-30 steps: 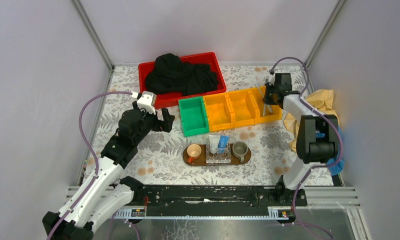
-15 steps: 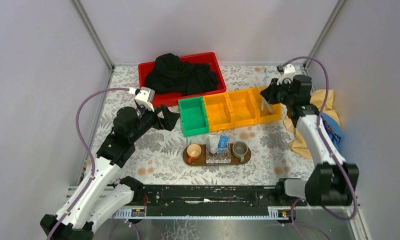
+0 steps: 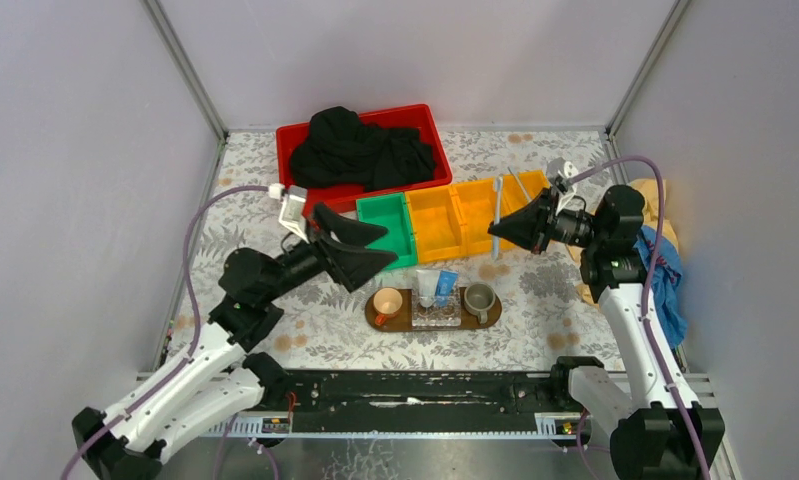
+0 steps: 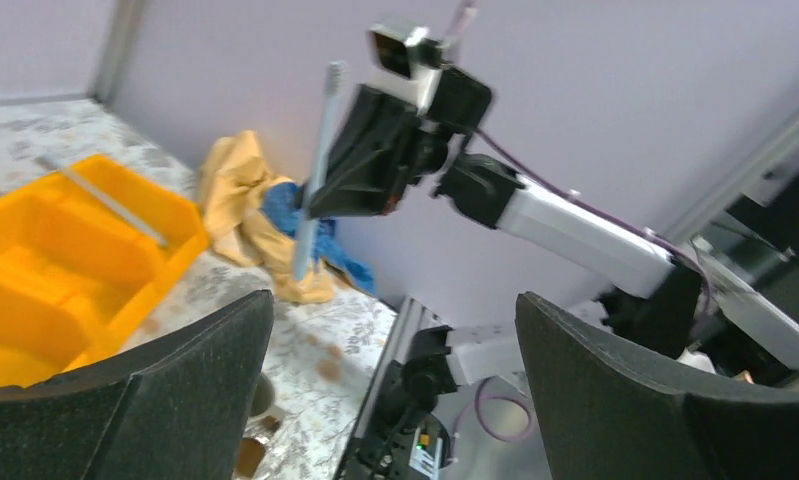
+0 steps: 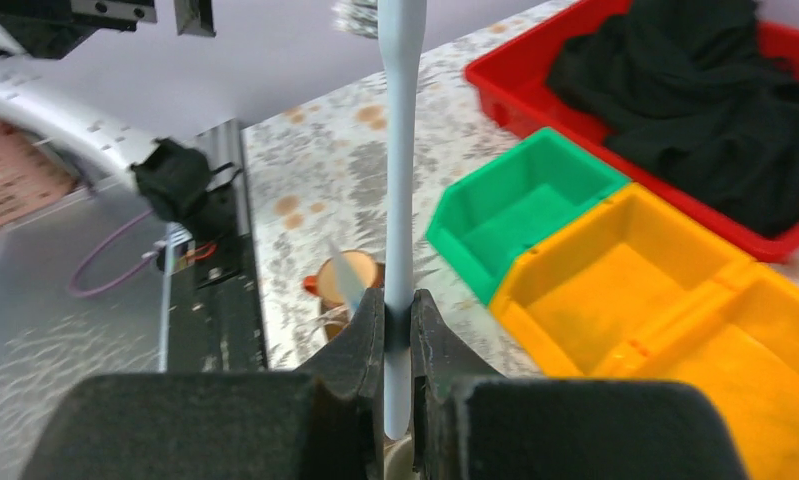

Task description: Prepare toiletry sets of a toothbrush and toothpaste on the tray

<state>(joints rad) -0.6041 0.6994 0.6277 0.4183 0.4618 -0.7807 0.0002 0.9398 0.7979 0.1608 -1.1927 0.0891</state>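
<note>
My right gripper (image 3: 501,228) is shut on one pale toothbrush (image 3: 497,205) and holds it in the air over the front of the yellow bins (image 3: 475,215). In the right wrist view the toothbrush (image 5: 398,150) stands upright between the shut jaws of the gripper (image 5: 397,315). The second toothbrush (image 3: 521,187) lies in the rightmost yellow bin. The silvery-white toothpaste (image 3: 427,287) and blue toothpaste (image 3: 446,287) stand in the clear box in the middle of the dark-brown tray (image 3: 496,312). My left gripper (image 3: 388,247) is open and empty beside the green bin (image 3: 387,230), above and behind the tray.
The tray also carries an orange cup (image 3: 387,303), a grey cup (image 3: 479,297) and a clear ribbed box (image 3: 435,315). A red bin (image 3: 430,125) with black cloth stands at the back. Yellow and blue cloths (image 3: 655,215) lie at the right wall.
My right gripper has lifted a toothbrush out of the rightmost yellow bin and swung it left and nearer. My left arm has reached right toward the green bin.
</note>
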